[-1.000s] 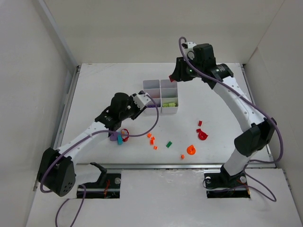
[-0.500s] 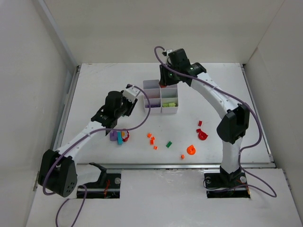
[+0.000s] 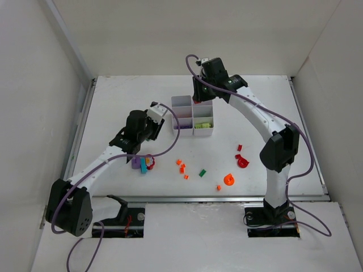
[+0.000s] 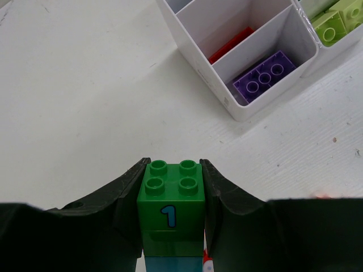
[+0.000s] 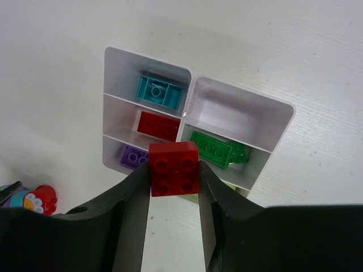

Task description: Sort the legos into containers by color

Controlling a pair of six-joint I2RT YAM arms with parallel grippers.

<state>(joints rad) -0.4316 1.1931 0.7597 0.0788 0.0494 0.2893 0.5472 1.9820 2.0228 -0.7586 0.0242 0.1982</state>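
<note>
The white six-compartment tray [image 3: 203, 132] stands mid-table. In the right wrist view the tray [image 5: 187, 107] holds a teal brick [image 5: 160, 92], a red brick [image 5: 160, 126], a purple brick [image 5: 133, 156] and a dark green brick [image 5: 212, 148]. My right gripper [image 3: 197, 97] hovers above the tray's far end, shut on a red square brick [image 5: 173, 169]. My left gripper [image 3: 160, 112] is just left of the tray, shut on a green brick marked "1" [image 4: 171, 195]. The left wrist view shows the purple brick [image 4: 264, 76] and lime green bricks [image 4: 334, 22] in the tray.
Loose pieces lie in front of the tray: a purple, teal and red cluster [image 3: 142, 164], small orange bricks [image 3: 181, 166], a green brick [image 3: 202, 173], an orange round piece [image 3: 228, 179] and red pieces [image 3: 243, 161]. White walls enclose the table.
My right arm has swung left with the red brick to above the tray's far end. My left gripper has shifted a little left and away, still holding the green brick.
</note>
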